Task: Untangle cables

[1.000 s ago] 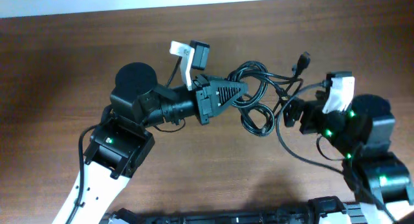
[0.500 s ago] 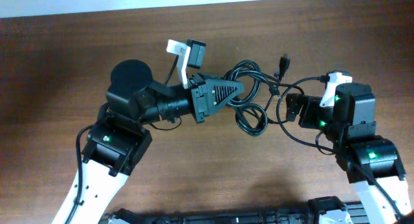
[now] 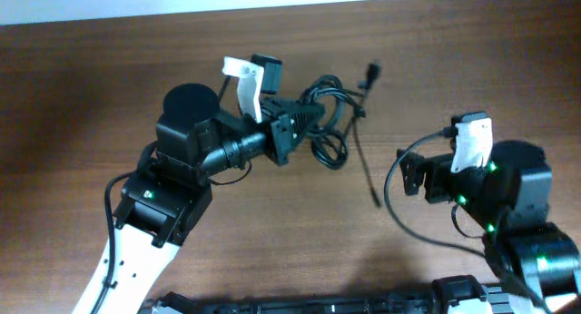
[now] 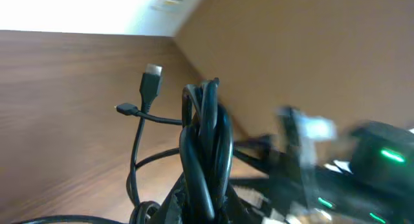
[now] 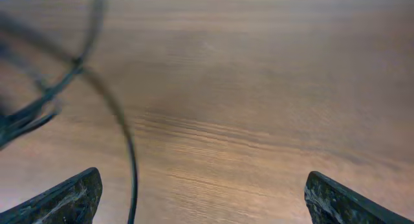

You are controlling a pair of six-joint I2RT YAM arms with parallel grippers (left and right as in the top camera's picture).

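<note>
1. Worktop (image 3: 109, 60): brown wood, bare around the arms.
2. Left arm (image 3: 195, 142) reaches right toward the middle. Right arm (image 3: 508, 196) sits at the right, well apart from the bundle.
3. Cables (image 3: 329, 123): black knotted bundle at upper middle of the worktop. One strand (image 3: 365, 169) trails down-right toward the right arm.
4. Left fingers (image 3: 304, 117): clamped on the cables, with loops standing up past them in the left wrist view (image 4: 206, 140).
5. Right fingers (image 5: 74, 197): spread wide, holding nothing. A blurred strand crosses the worktop ahead of them.
6. Metal-tipped plug (image 4: 152, 77) stands upright on its cord, with a small plug (image 4: 124, 109) just below-left of it.
</note>
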